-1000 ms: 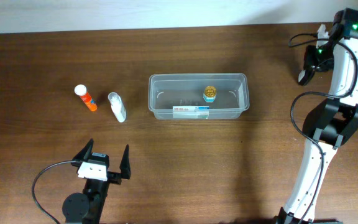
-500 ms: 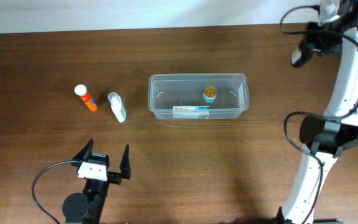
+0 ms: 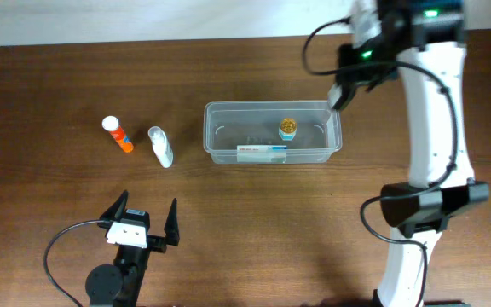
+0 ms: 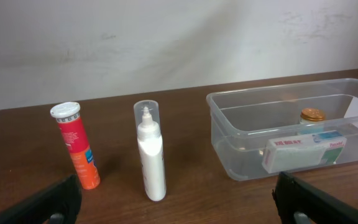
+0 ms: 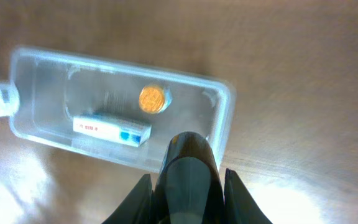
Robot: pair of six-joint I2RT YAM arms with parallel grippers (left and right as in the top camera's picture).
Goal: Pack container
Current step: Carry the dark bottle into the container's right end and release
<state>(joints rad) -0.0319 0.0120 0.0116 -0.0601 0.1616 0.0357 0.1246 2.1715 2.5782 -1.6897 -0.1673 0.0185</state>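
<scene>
The container (image 3: pixel 271 106) is a clear tub at the table's middle. It holds a small gold-capped bottle (image 3: pixel 289 128) and a white box (image 3: pixel 261 153). My right gripper (image 3: pixel 343 90) hangs above the tub's right end, shut on a dark rounded object (image 5: pixel 188 163). The right wrist view shows the container (image 5: pixel 224 124) below, with the bottle (image 5: pixel 153 99) and the box (image 5: pixel 112 130) inside. My left gripper (image 3: pixel 141 223) is open and empty near the front edge. An orange tube (image 3: pixel 118 134) and a white bottle (image 3: pixel 160 147) stand left of the tub. In the left wrist view the left gripper (image 4: pixel 179 211) faces both.
The left wrist view shows the orange tube (image 4: pixel 77 147), the white bottle (image 4: pixel 150 151) and the container (image 4: pixel 229 155) against a pale wall. The right arm's base (image 3: pixel 424 209) stands at the front right, with cables looping beside it.
My right arm has swung left from the table's far right corner to above the container's right end, carrying the dark object. The left arm has not moved.
</scene>
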